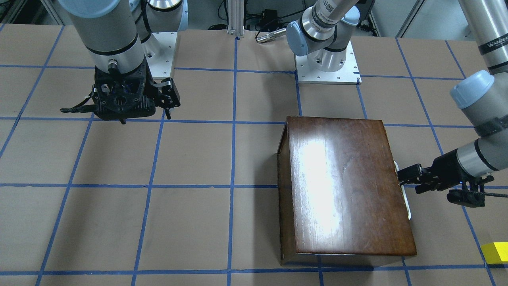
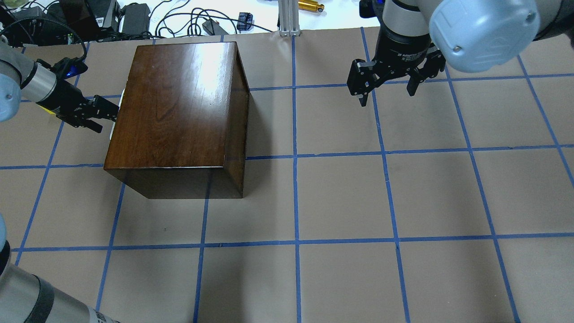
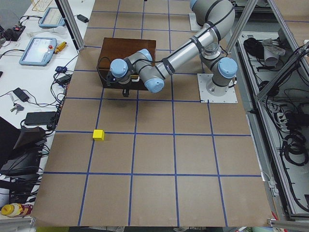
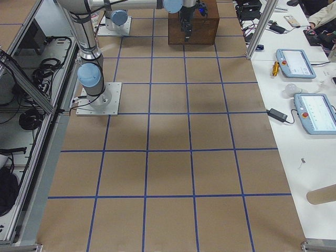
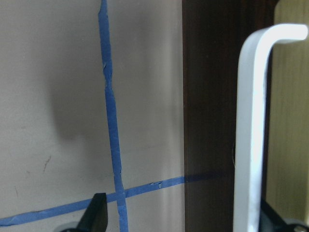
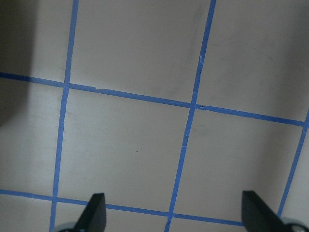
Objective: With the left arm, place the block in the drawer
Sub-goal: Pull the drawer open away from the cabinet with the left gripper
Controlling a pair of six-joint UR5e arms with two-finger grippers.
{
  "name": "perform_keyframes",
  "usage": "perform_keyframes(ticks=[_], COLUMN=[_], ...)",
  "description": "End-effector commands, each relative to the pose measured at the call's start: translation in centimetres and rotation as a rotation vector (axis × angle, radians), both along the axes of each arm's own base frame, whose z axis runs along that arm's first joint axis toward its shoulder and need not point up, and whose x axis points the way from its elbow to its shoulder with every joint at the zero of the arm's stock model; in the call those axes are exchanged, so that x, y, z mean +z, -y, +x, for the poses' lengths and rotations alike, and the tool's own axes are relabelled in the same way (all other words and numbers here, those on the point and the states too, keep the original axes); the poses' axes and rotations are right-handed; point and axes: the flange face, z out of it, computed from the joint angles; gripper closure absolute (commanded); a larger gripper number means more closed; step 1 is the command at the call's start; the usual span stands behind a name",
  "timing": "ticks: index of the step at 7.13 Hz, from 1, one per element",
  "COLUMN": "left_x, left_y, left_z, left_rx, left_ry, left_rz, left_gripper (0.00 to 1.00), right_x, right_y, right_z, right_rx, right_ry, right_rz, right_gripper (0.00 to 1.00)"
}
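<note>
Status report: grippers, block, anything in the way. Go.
Left gripper open at the drawer handle. Right gripper open, hovering over bare table. Block on table, apart from box, not yet picked. No obstruction seen between them.

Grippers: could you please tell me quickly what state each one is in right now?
Left gripper: open around the white handle, not clamped.
Right gripper: open, holding nothing.

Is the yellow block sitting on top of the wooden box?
No, the block lies on the table, well apart from the box.
</note>
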Motion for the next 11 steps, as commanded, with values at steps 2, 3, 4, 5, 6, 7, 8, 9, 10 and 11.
perform_keyframes(ticks=[2, 3, 4, 5, 6, 7, 8, 9, 10, 11], left_x=[0.2, 0.3, 0.2, 0.3, 0.4, 0.7, 0.7, 0.6, 0.6, 0.7], left_y=[0.2, 0.0, -0.4, -0.6, -1.0, -1.2, -1.5, -1.8, -2.2, -2.8], left_z=[0.8, 1.5, 3.0, 3.6, 4.9, 6.3, 7.2, 7.6, 8.8, 10.1], left_rx=[-0.021, -0.009, 0.006, -0.01, 0.001, 0.02, 0.026, 0.025, 0.045, 0.062], left_ry=[0.02, 0.021, 0.02, 0.025, 0.034, 0.051, 0.06, 0.08, 0.08, 0.084], left_rz=[-0.024, -0.025, -0.031, -0.04, -0.039, -0.049, -0.047, -0.034, -0.033, -0.035], left_gripper=[0.0, 0.0, 0.0, 0.0, 0.0, 0.0, 0.0, 0.0, 0.0, 0.0], right_x=[0.0, 0.0, 0.0, 0.0, 0.0, 0.0, 0.0, 0.0, 0.0, 0.0], right_y=[0.0, 0.0, 0.0, 0.0, 0.0, 0.0, 0.0, 0.0, 0.0, 0.0], right_z=[0.0, 0.0, 0.0, 0.0, 0.0, 0.0, 0.0, 0.0, 0.0, 0.0], right_rx=[0.001, -0.001, -0.001, 0.001, -0.001, -0.001, -0.001, 0.001, 0.001, -0.001], right_ry=[0.0, 0.0, 0.0, 0.0, 0.0, 0.0, 0.0, 0.0, 0.0, 0.0], right_rz=[0.0, 0.0, 0.0, 0.0, 0.0, 0.0, 0.0, 0.0, 0.0, 0.0], right_gripper=[0.0, 0.0, 0.0, 0.0, 0.0, 0.0, 0.0, 0.0, 0.0, 0.0])
